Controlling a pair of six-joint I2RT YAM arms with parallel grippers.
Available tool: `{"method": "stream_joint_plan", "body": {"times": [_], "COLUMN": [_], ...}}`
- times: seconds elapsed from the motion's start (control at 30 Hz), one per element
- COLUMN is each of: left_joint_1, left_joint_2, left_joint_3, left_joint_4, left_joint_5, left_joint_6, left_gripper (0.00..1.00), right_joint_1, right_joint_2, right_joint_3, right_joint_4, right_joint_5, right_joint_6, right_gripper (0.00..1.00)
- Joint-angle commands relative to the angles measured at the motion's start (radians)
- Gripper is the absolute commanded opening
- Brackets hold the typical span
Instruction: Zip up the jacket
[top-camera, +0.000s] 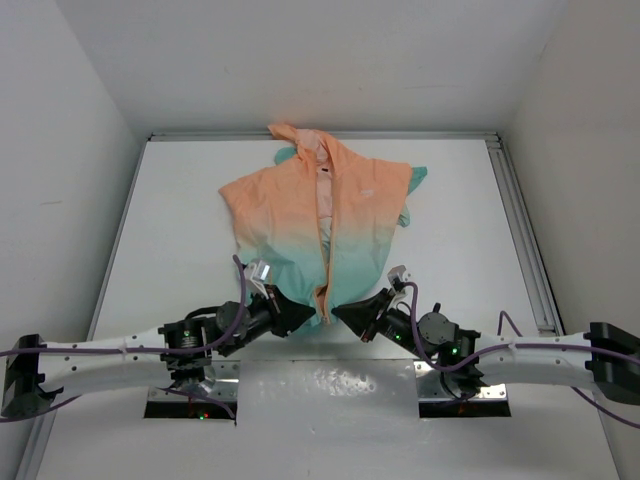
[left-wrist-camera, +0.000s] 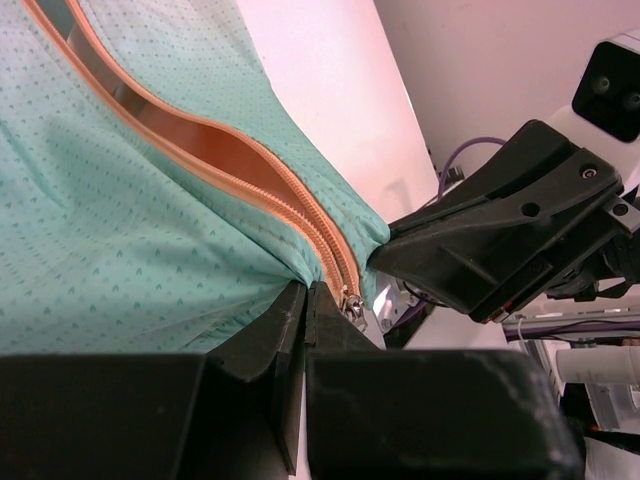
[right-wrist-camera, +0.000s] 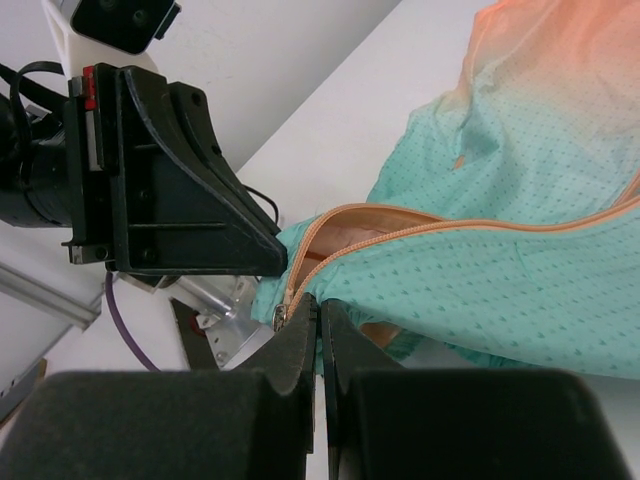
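Jacket (top-camera: 300, 210): laid flat on the surface (top-camera: 180, 200), hood far, teal hem at the arm bases.
Zipper (top-camera: 325, 270): parted above the slider (left-wrist-camera: 352, 305), which sits at the hem.
Left claw (left-wrist-camera: 306, 300): pressed together, hem pinched just beside the slider.
Right claw (right-wrist-camera: 320, 305): pressed together on the hem by the slider; whether the pull is caught cannot be told.
Reason (judged): hem anchored from both sides so the slider can be drawn hoodward.

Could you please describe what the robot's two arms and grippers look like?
The left arm and right arm have slim white links joined by black joint housings with small green lights. A purple cable loops along each. The left gripper and right gripper are matte black with angular, wedge-shaped fingers; a red strip marks the left one's side.
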Motion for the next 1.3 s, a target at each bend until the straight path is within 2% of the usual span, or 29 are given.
{"method": "stream_joint_plan", "body": {"times": [0.0,0.6,1.07,1.13,1.23,1.27], "left_joint_1": [-0.009,-0.009,-0.009,-0.007,-0.007,-0.007], "left_joint_2": [0.001,0.024,0.016,-0.001,-0.037,-0.047], "left_joint_3": [-0.005,-0.01,-0.025,-0.033,-0.041,-0.044], "left_joint_4": [0.054,0.084,0.091,0.079,0.064,0.061], "left_joint_5": [0.013,0.026,0.025,0.013,-0.009,-0.009], "left_joint_6": [-0.01,-0.024,-0.065,-0.079,-0.077,-0.076], "left_gripper": [0.0,0.0,0.0,0.0,0.0,0.0], "right_joint_1": [0.009,0.009,0.01,0.012,0.013,0.015], "right_joint_2": [-0.006,0.026,0.034,0.023,-0.004,-0.007], "right_joint_3": [-0.011,0.012,-0.034,-0.033,-0.019,-0.025], "right_joint_4": [0.058,0.064,0.191,0.184,0.023,0.017], "right_joint_5": [0.021,0.037,0.064,0.059,0.05,0.039], "right_joint_6": [-0.022,-0.04,-0.065,-0.06,-0.007,0.033], "right_gripper": [0.0,0.0,0.0,0.0,0.0,0.0]}}
